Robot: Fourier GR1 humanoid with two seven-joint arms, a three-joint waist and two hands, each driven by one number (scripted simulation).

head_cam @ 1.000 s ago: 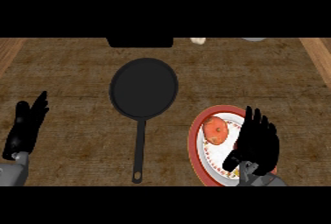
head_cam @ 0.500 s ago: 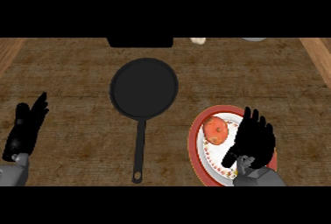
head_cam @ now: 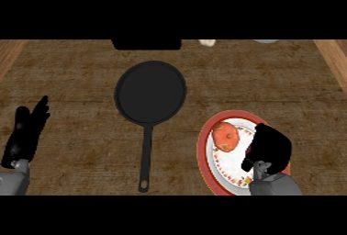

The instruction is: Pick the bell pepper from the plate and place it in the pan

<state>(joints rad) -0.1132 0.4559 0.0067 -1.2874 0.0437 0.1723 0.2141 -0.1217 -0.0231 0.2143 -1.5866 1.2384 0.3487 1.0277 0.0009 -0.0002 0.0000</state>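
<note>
Head view shows me the right robot hand over the right half of the red-rimmed plate, and the change from half a second ago is plain: its fingers were standing straight up then, and now they have folded down into a dark curled lump above the plate's patterned centre. As far as I can see they are curled together on nothing. The bell pepper, orange-red, sits on the left part of the plate, just beside that hand and apart from it, though I cannot rule out a fingertip brushing its right edge. I read the curl as the start of the grasp, with the pick not yet made; I would want the hand further left over the pepper before closing. The black pan lies up and to the left on the desk, well apart from the plate, handle pointing toward me. My left robot hand rests at the left edge, fingers straight and relaxed, as before.
</note>
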